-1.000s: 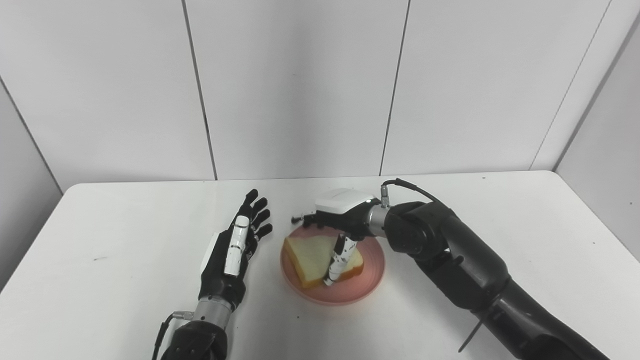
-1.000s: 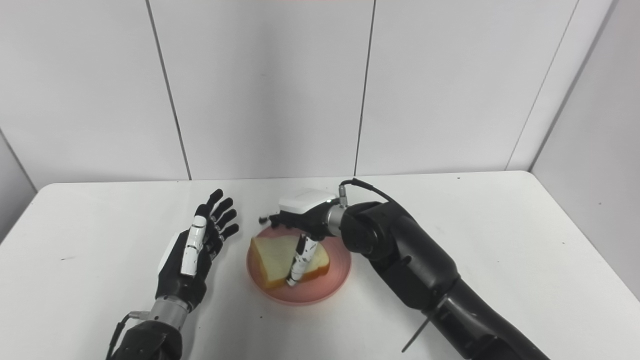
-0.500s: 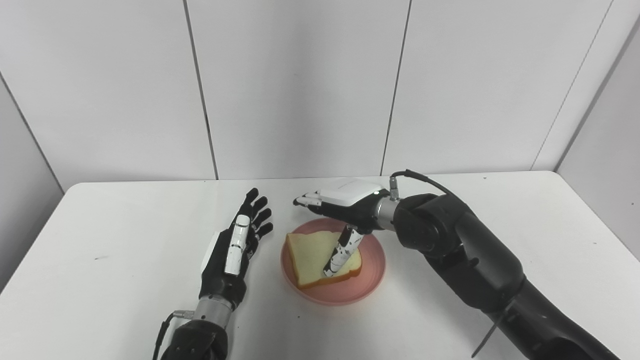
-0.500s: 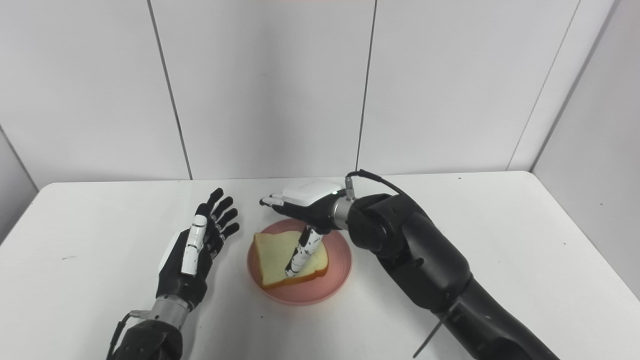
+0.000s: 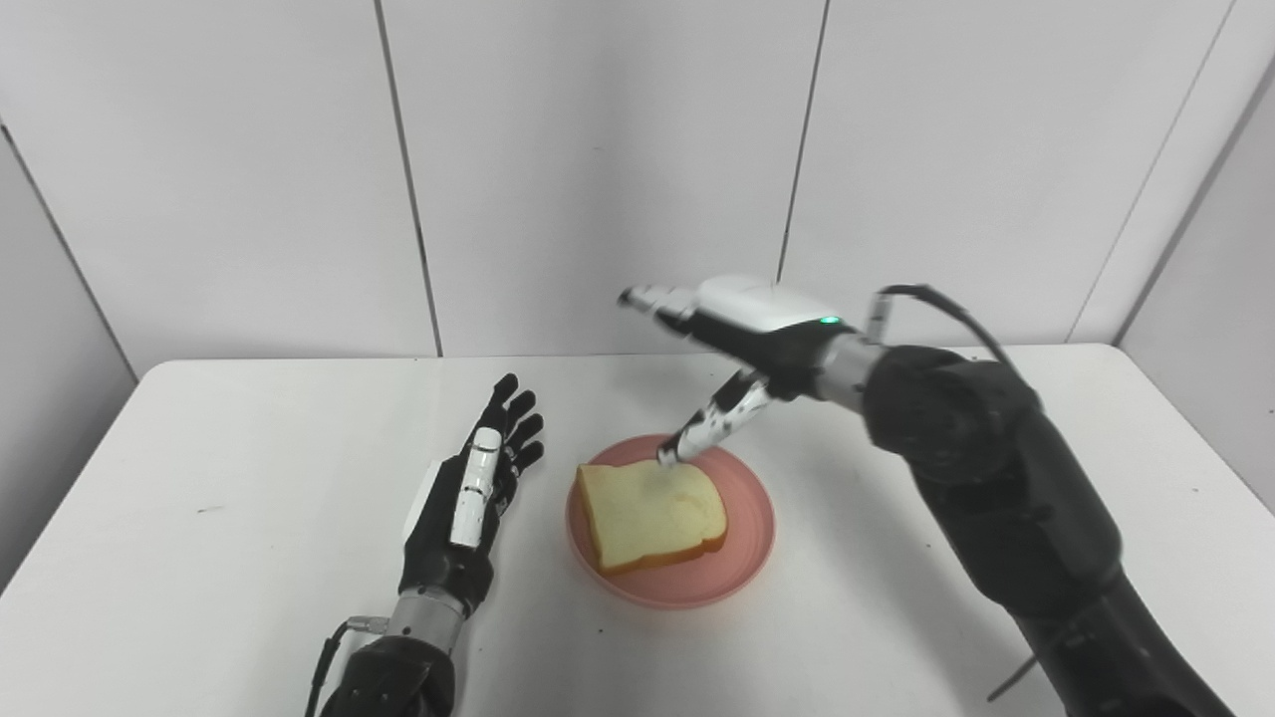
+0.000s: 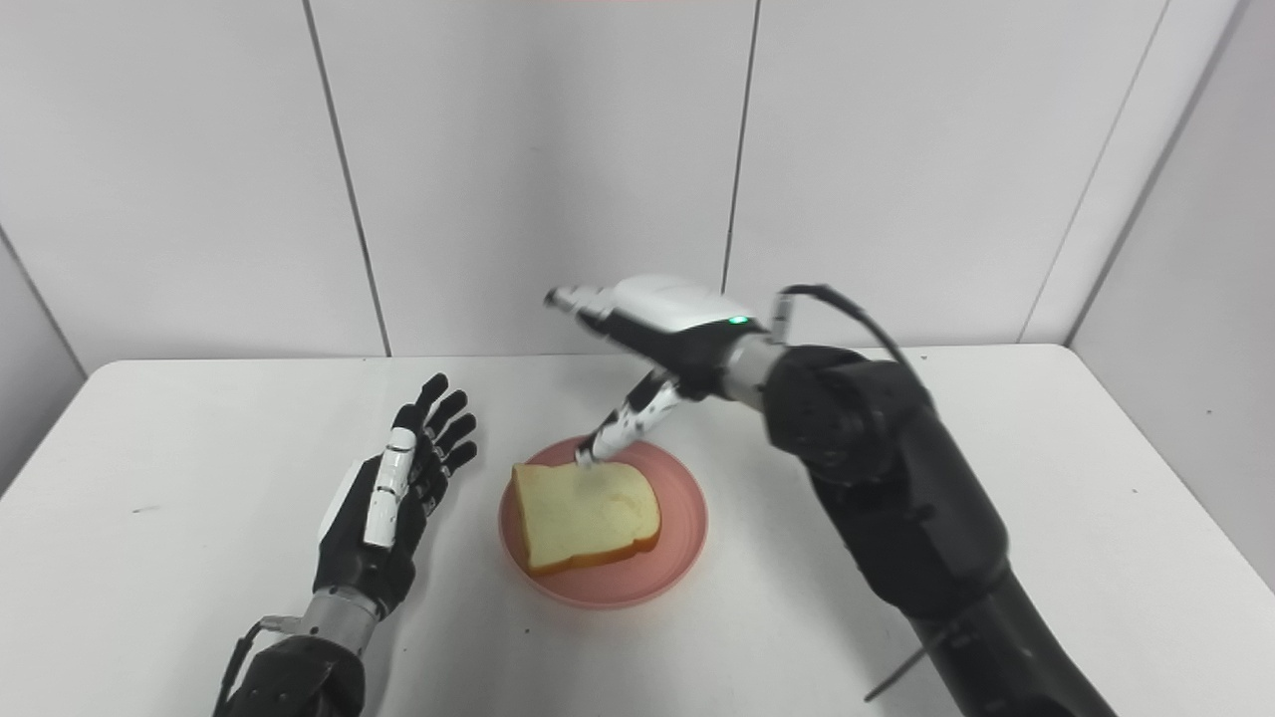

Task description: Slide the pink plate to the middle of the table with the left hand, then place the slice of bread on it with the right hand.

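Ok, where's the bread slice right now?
The bread slice lies flat on the pink plate mid-table, right of the open left hand, with the open right hand raised above it.

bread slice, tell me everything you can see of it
The bread slice is one pale, soft-looking piece with a golden-brown crust along its edges, roughly square with a rounded side. It lies flat on the pink plate, a little left of the plate's centre, and stays within the rim. Nothing grips it: the right robot hand is open and raised above the plate's far edge, one fingertip close over the slice's far edge, whether touching I cannot tell, and the left robot hand rests open beside the plate.
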`<state>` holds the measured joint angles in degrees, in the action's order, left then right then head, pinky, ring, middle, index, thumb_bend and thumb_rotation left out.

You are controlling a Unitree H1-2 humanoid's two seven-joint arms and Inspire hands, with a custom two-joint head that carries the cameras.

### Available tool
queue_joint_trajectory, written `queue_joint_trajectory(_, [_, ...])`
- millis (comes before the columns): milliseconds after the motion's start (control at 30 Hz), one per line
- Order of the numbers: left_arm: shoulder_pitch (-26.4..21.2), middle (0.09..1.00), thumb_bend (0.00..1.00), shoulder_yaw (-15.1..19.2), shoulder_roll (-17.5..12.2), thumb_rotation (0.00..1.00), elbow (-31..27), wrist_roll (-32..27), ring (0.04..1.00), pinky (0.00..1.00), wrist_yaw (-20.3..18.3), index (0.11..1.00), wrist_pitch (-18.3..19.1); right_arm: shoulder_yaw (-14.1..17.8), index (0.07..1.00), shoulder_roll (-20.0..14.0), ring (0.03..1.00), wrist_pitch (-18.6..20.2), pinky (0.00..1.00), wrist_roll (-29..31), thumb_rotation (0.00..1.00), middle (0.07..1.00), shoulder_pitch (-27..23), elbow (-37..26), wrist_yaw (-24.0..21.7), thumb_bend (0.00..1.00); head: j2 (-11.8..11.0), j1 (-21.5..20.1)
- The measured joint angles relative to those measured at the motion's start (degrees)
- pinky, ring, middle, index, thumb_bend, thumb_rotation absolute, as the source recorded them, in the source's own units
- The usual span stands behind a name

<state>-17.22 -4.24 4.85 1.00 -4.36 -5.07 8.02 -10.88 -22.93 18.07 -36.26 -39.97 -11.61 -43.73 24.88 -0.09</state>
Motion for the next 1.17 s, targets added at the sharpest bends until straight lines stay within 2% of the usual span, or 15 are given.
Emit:
queue_joint_trajectory(167, [0.07, 0.967, 0.56, -0.07, -0.01, 1.00, 0.03, 0.01, 0.950, 0.92, -0.01, 0.969, -0.65, 4.02, 1.000, 3.09, 0.997, 4.18, 0.89, 4.16, 0.91, 1.000, 8.38, -0.46, 4.85, 0.92, -1.50, -0.44])
queue_joint_trajectory(233, [0.07, 0.972, 0.55, -0.06, -0.15, 1.00, 0.06, -0.03, 0.957, 0.93, -0.26, 0.975, -0.74, 6.22, 1.000, 4.53, 1.000, 5.46, 0.91, 6.33, 0.98, 1.000, 10.43, -0.54, 7.26, 0.90, -1.94, -0.44])
queue_joint_trajectory(300, [0.08, 0.967, 0.56, -0.05, -0.33, 1.00, 0.08, -0.38, 0.952, 0.93, -0.53, 0.969, -0.81, 8.20, 1.000, 6.25, 1.000, 5.93, 0.98, 8.44, 1.00, 1.000, 12.31, -1.12, 10.31, 0.74, -2.20, -0.53])
queue_joint_trajectory(333, [0.11, 0.966, 0.56, 0.00, -0.35, 1.00, 0.08, -0.43, 0.951, 0.93, -0.52, 0.968, -0.82, 9.25, 1.000, 7.50, 1.000, 5.92, 0.99, 9.47, 1.00, 1.000, 13.44, -1.48, 12.44, 0.71, -2.29, -0.53])
queue_joint_trajectory(400, [0.21, 0.964, 0.56, -0.01, -0.43, 1.00, 0.06, -0.38, 0.949, 0.93, -0.46, 0.967, -0.82, 11.04, 1.000, 10.36, 1.000, 5.50, 1.00, 12.59, 1.00, 1.000, 15.61, -1.51, 16.11, 0.69, -2.47, -0.53])
queue_joint_trajectory(467, [0.40, 0.967, 0.56, -0.05, -0.46, 1.00, 0.04, -0.15, 0.950, 0.94, -0.41, 0.970, -0.81, 13.05, 1.000, 13.87, 1.000, 4.76, 1.00, 16.23, 1.00, 1.000, 17.91, -1.01, 20.33, 0.73, -2.73, -0.61])
queue_joint_trajectory(633, [0.62, 0.970, 0.58, -0.23, -0.84, 1.00, 0.02, 0.65, 0.952, 0.95, -0.39, 0.976, -0.81, 19.52, 1.000, 21.54, 1.000, 3.86, 1.00, 26.61, 1.00, 1.000, 20.37, 1.05, 28.13, 0.60, -2.91, -0.44])
queue_joint_trajectory(767, [0.67, 0.973, 0.61, -0.09, -1.17, 1.00, 0.02, 0.55, 0.955, 0.96, -0.47, 0.982, -0.81, 19.75, 1.000, 22.13, 1.000, 0.12, 1.00, 29.56, 1.00, 1.000, 21.00, 2.89, 32.09, 0.48, -2.99, -0.79])
queue_joint_trajectory(867, [0.67, 0.976, 0.62, 0.11, -1.65, 1.00, 0.02, 0.34, 0.956, 0.98, -0.57, 0.985, -0.74, 19.75, 1.000, 22.04, 1.000, -1.72, 1.00, 30.96, 1.00, 1.000, 21.02, 3.20, 34.49, 0.45, -3.08, -0.70])
queue_joint_trajectory(1167, [0.67, 0.982, 0.63, 0.40, -2.22, 1.00, 0.45, -0.58, 0.966, 1.00, -0.93, 0.986, -0.78, 18.66, 1.000, 21.09, 1.000, -2.60, 1.00, 33.82, 1.00, 1.000, 21.11, 4.36, 36.98, 0.39, -2.65, -0.52])
